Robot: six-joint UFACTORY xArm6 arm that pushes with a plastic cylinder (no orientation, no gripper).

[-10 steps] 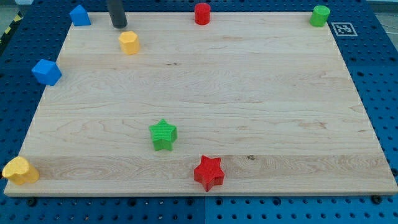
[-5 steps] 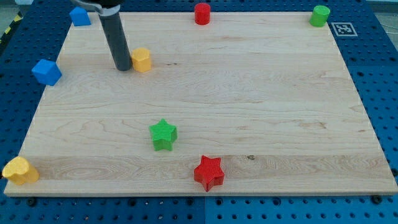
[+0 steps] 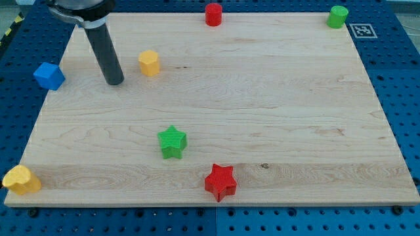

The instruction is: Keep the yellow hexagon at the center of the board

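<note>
The yellow hexagon sits in the board's upper left part, well up and left of the board's middle. My tip rests on the board a little to the left of and below the hexagon, with a clear gap between them. The rod rises up and to the left from the tip to the arm's end at the view's top left.
A blue block lies at the left edge. A red cylinder and a green cylinder stand at the top edge. A green star and a red star lie lower middle. A yellow block sits bottom left.
The hexagon was pushed right and down from its spot near the top edge. My tip then drew back left and down, away from it. The arm now hides the top-left blue block.
</note>
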